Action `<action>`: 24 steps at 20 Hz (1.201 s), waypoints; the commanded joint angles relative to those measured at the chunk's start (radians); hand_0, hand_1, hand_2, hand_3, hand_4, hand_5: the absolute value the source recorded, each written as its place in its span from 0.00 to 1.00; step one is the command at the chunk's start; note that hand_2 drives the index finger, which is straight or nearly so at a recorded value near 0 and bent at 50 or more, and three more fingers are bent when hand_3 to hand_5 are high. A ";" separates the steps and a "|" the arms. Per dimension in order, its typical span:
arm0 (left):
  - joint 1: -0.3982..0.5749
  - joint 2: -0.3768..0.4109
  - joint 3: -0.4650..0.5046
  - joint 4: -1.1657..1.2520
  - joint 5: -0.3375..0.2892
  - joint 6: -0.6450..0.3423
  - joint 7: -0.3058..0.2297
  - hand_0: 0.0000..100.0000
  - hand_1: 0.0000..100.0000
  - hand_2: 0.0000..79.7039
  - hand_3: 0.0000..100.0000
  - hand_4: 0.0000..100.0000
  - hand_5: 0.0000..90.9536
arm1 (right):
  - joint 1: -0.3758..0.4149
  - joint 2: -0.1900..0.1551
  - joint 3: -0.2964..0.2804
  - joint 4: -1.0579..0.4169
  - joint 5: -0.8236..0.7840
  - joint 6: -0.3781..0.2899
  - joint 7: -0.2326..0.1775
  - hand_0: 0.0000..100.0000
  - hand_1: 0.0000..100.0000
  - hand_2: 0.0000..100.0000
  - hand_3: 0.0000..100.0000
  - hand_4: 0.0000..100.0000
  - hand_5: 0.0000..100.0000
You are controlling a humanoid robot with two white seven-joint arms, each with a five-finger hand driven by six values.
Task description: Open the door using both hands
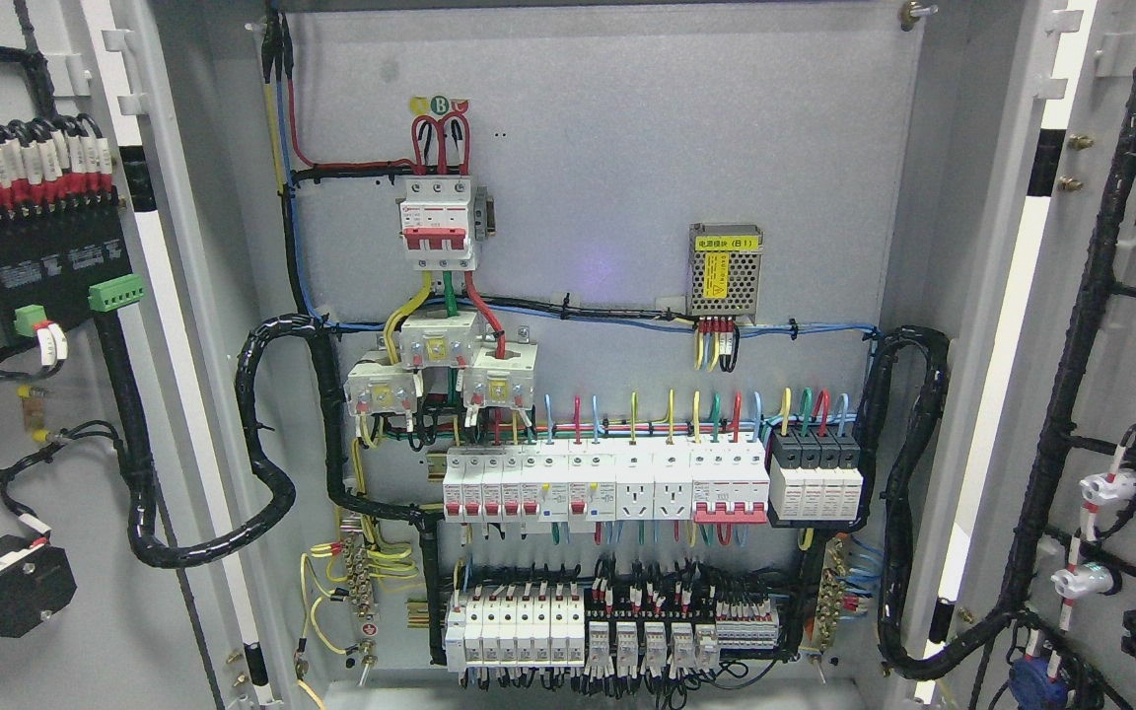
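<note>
Both doors are seen swung wide; the left door [85,414] fills the left edge, the right door [1110,325] the right, with the cabinet [607,177] interior and its breakers [607,483] exposed between them. No hand is in view, so neither hand's state can be told. The doors are judged stiff sheet metal, heavy with mounted parts and cable looms; hold is best taken at a bare free edge, clear of wiring, which could snag or be strained.
</note>
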 commanded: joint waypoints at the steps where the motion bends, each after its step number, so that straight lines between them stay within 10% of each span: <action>1: -0.047 0.077 0.045 0.132 0.040 -0.114 -0.001 0.00 0.00 0.00 0.00 0.03 0.00 | 0.001 -0.026 -0.004 0.002 -0.041 0.001 0.026 0.00 0.00 0.00 0.00 0.00 0.00; 24: -0.222 0.178 0.038 0.360 0.090 0.168 -0.001 0.00 0.00 0.00 0.00 0.03 0.00 | -0.054 -0.032 -0.002 0.068 -0.076 0.004 0.084 0.00 0.00 0.00 0.00 0.00 0.00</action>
